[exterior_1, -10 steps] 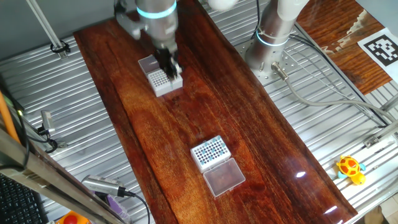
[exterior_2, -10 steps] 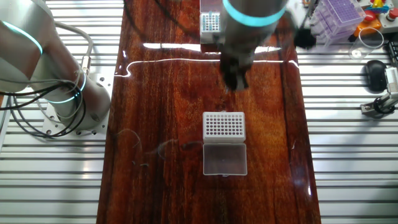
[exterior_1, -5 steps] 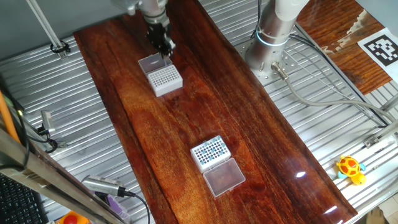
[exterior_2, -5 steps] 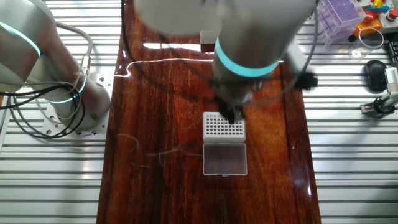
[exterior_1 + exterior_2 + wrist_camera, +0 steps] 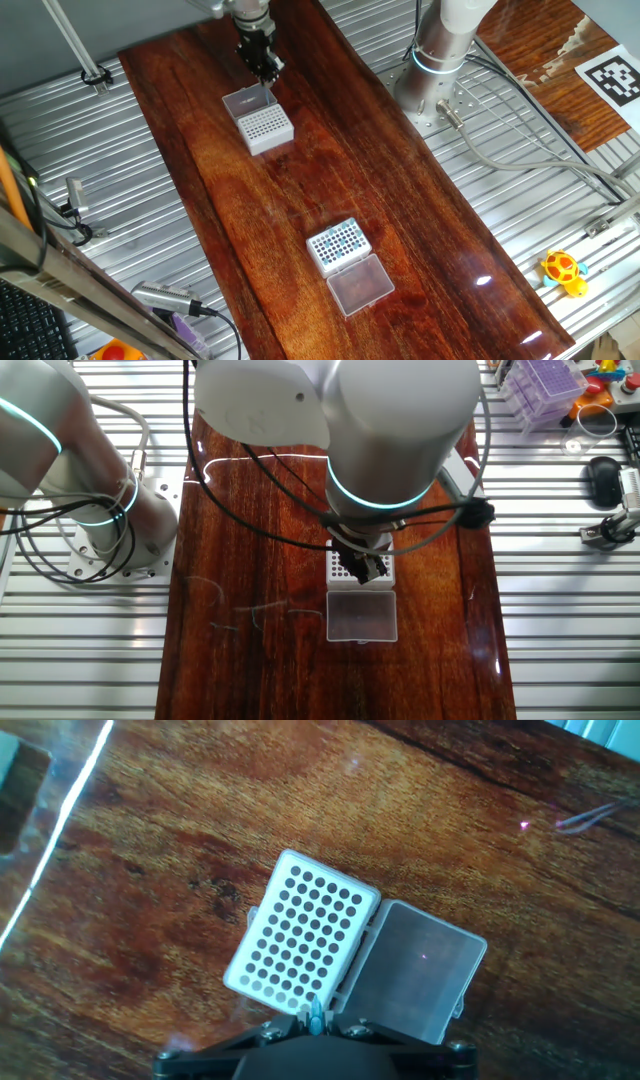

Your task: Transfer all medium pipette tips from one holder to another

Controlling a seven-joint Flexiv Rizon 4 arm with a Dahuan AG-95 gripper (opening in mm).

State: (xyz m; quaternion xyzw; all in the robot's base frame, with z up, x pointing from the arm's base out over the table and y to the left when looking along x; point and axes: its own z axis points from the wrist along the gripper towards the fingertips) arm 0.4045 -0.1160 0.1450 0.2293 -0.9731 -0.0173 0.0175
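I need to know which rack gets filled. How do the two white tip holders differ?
The holder near the end effector shows only dark holes, while the near holder has blue dots, the medium pipette tips, in its grid. The arm hangs over the first; the second stands apart. Both are white boxes with clear lids open flat.

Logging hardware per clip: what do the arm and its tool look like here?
The arm is bulky, rounded and glossy white-grey, with a glowing cyan ring at the joint and thin black cables looping around the wrist. The tool is small, black and two-fingered.
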